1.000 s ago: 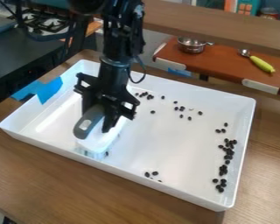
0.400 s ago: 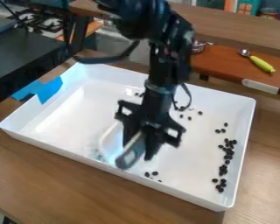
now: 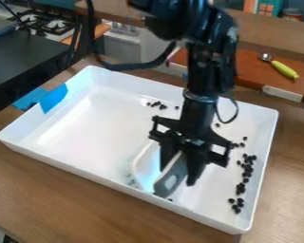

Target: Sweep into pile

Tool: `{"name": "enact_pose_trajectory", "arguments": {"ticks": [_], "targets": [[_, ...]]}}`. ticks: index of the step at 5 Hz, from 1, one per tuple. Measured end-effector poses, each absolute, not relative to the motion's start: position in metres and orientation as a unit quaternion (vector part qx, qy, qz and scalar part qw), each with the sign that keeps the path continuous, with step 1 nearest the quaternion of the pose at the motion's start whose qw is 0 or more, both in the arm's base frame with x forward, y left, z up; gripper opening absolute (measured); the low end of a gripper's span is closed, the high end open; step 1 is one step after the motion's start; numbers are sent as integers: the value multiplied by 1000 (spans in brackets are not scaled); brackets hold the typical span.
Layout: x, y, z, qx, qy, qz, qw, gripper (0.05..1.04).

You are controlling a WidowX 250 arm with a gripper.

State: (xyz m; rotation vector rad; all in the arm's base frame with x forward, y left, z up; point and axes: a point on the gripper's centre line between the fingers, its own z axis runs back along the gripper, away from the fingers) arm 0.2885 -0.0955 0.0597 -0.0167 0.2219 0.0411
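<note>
The brush [image 3: 146,167] is in the front part of the white tray [image 3: 85,123], a little right of its middle, tilted. Its pale head, on the left, is probably light, and maybe a little flexible at the edge. The grey handle [image 3: 172,179] looks stiff and rather smooth, so I would take hold of it around its middle, firmly, because it could turn. The pincer [image 3: 180,175] is clamped on this handle. Near the right wall, the small dark beans [image 3: 245,171] should roll easily. I can read no writing or label on the brush.
</note>
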Motion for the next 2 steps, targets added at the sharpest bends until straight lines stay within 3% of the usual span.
{"name": "enact_pose_trajectory", "arguments": {"ticks": [2], "targets": [[293,-114,51,-96,81,13,992,494]]}}
